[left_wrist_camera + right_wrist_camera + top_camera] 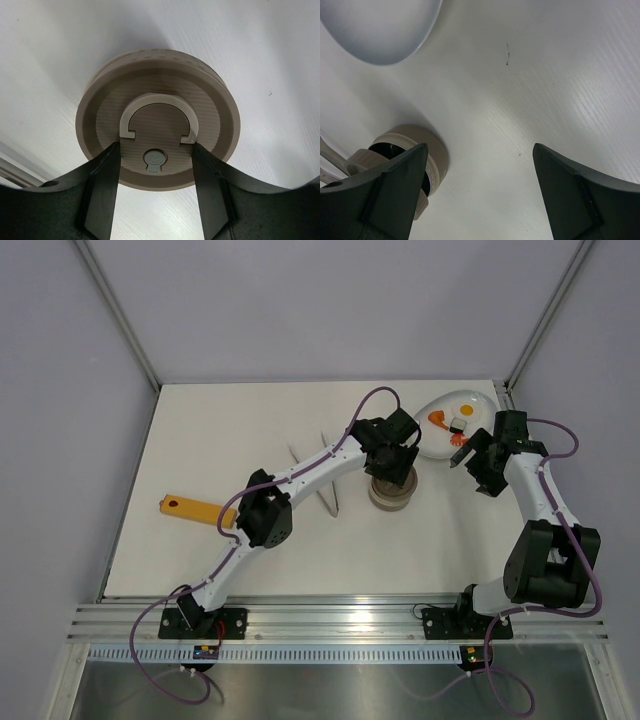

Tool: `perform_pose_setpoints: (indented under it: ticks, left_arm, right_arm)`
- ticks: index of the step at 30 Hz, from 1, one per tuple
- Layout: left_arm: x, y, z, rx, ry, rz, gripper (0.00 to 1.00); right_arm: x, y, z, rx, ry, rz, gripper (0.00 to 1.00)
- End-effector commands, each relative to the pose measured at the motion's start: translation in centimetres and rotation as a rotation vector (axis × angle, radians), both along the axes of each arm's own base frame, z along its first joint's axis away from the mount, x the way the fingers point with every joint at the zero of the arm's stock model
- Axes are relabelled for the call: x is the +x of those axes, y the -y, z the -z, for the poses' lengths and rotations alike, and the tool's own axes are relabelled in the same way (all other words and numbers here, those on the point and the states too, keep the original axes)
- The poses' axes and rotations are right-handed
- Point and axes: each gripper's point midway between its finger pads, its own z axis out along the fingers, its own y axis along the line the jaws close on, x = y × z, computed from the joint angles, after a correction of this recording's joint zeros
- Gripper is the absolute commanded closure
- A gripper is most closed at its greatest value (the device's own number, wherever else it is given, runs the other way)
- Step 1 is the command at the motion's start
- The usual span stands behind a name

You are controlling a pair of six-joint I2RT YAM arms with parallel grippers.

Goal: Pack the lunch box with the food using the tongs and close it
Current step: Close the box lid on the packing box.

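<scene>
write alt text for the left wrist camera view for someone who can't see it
A round brown-grey lunch box lid with a pale curved handle fills the view from above, white table around it. The left gripper has two dark fingers standing either side of the handle's ends; whether they press it is unclear.

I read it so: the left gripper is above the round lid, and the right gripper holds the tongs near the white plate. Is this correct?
Not quite. The right gripper holds nothing: the right wrist view shows its jaws open and empty. The tongs lie on the table, partly under the left arm, in the top view. The rest stands.
</scene>
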Motion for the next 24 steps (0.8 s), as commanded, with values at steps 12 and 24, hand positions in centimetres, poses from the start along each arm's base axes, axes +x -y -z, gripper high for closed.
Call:
perform_pose_setpoints:
  ticks: [12, 24]
  left_arm:
    - [0.3, 1.0, -0.8, -0.046, 0.018, 0.02, 0.32]
    - [0.2, 0.5, -1.2, -0.04, 0.027, 0.02, 0.32]
  right_arm:
    - [0.4, -0.2, -1.5, 0.004, 0.062, -0.016, 0.06]
    - [0.7, -3.0, -1.4, 0.105, 0.102, -0.162, 0.08]
